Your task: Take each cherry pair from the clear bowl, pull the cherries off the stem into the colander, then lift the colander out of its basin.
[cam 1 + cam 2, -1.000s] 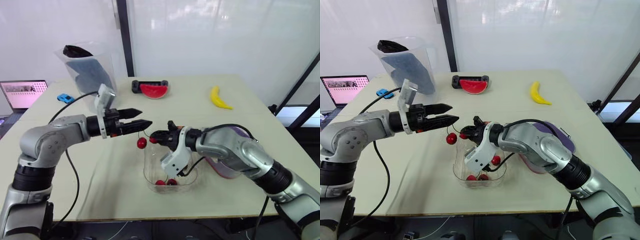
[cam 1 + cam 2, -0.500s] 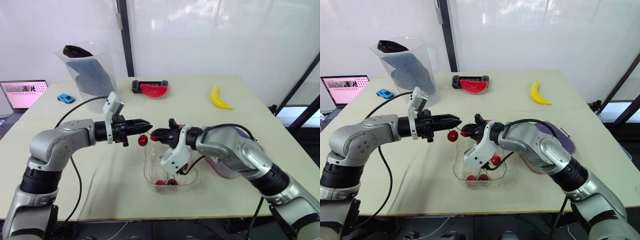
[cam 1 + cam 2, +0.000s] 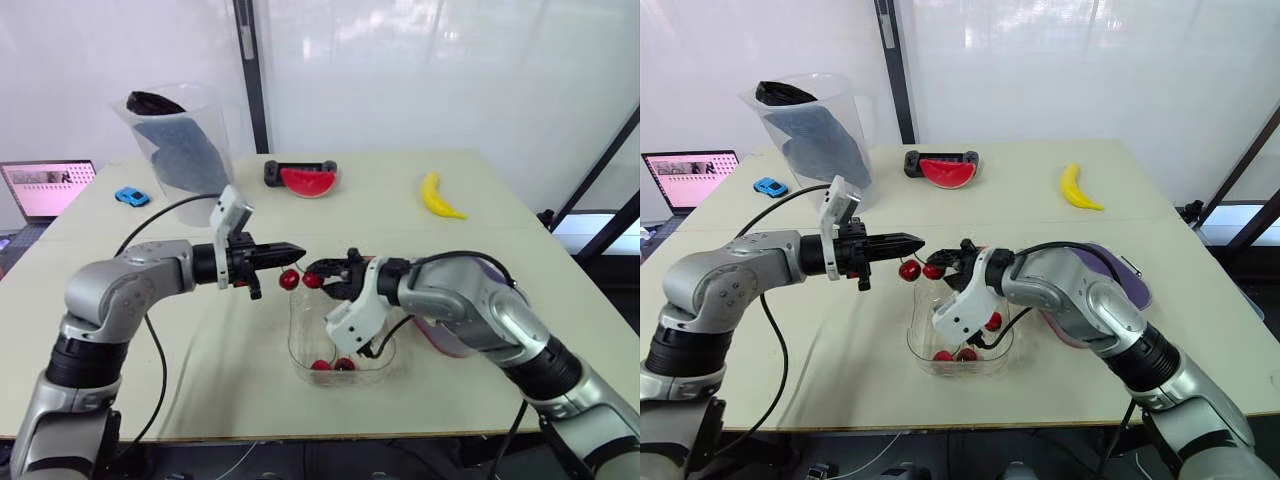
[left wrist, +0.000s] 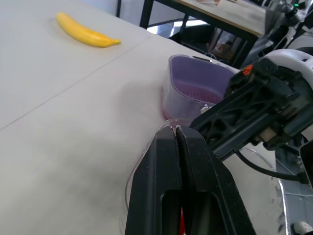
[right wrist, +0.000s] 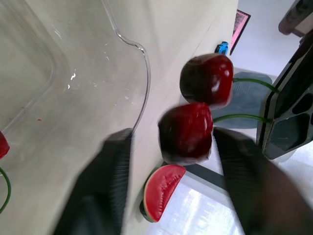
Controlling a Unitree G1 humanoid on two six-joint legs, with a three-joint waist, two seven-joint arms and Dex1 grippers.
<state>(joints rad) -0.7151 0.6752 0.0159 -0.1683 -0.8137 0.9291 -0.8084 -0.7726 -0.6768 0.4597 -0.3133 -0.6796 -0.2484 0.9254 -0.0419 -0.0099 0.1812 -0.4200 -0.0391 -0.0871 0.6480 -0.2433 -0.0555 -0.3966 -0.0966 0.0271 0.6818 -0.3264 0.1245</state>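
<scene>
Closest to me, a clear bowl [image 3: 300,350] of thin glossy plastic with a wavy rim sits on the pale beige surface [image 3: 220,370]. At least three round red cherries [image 3: 332,365] lie at its bottom.

Just above the bowl's far rim, the cherry pair [image 3: 300,281] hangs in the air between my two hands. The two cherries are dark red, glossy and plump. They sit side by side, each on a thin green stem [image 5: 247,118].

My left hand [image 3: 297,249] reaches in level from the left. Its two black fingers [image 4: 188,161] are pressed together, and both stems run to them. My right hand [image 3: 318,270] comes in from the right. Its ribbed fingers [image 5: 105,186] stand apart on either side of the nearer cherry. I cannot tell whether they touch it.

Beyond my right arm stands the purple colander [image 4: 200,85], a rounded tub with small holes in its floor. I cannot tell it apart from its basin.

Farther back on the left are a small blue toy car [image 3: 129,196] and an open laptop [image 3: 45,188] at the edge. A tall clear pitcher [image 3: 175,140] beside them holds a dark bundle. A red watermelon slice [image 3: 307,181] rests in front of a black game controller at the far middle. A curved yellow banana [image 3: 438,195] lies far right.
</scene>
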